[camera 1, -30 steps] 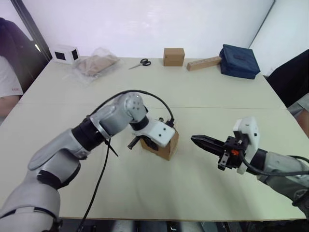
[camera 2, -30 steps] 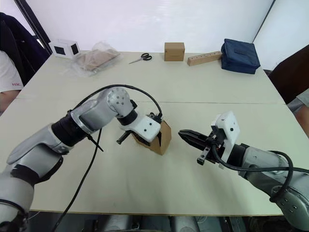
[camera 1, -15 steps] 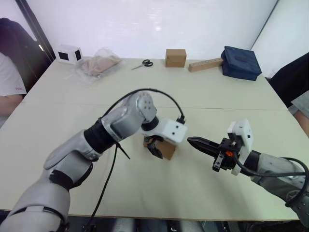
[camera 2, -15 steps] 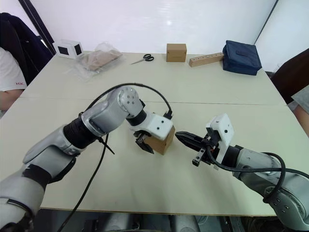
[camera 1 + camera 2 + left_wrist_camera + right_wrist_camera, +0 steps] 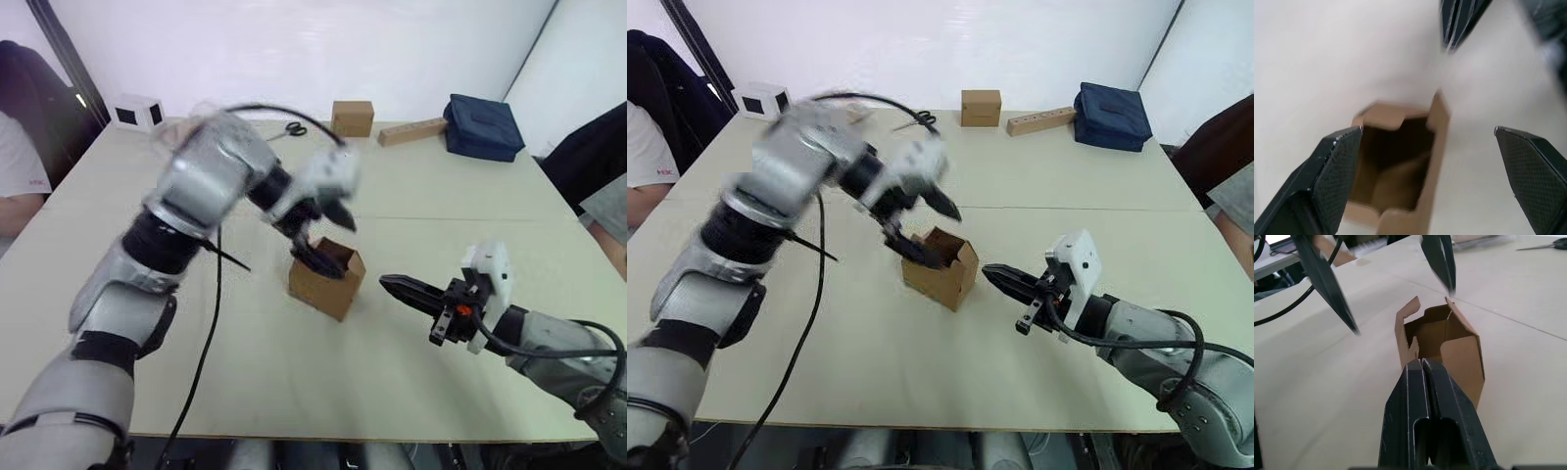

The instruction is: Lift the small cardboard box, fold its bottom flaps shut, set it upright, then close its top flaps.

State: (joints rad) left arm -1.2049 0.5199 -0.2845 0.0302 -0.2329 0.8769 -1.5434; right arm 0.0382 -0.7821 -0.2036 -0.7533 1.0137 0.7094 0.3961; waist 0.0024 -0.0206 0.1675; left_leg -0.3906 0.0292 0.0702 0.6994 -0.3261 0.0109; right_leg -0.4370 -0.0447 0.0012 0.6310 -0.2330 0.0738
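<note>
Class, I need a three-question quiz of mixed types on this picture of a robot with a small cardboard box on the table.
1. True or false: the left gripper is clamped on the small cardboard box.
2. The right gripper is: A) open B) shut C) holding scissors.
3. Fill in: the box's upper end is ____.

Key: 1 false, its fingers are spread wide above the box; 2 B, empty, beside the box; 3 open, top flaps not folded in.
</note>
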